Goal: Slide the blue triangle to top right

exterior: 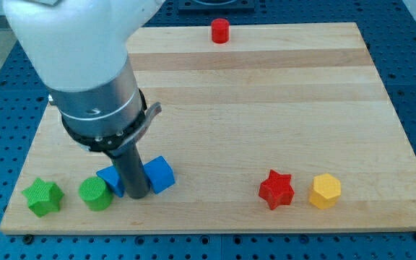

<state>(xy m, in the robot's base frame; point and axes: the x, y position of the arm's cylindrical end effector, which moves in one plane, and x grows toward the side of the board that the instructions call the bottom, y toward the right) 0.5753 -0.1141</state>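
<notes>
Blue triangle (pixel 110 178) touches my tip (pixel 137 195).

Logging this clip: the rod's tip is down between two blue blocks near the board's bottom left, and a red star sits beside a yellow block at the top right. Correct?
Not quite. The red star and yellow block sit side by side at the view's bottom right, not the top right, as the camera view shows. My tip is indeed between the blue block on the left and the blue cube.
</notes>
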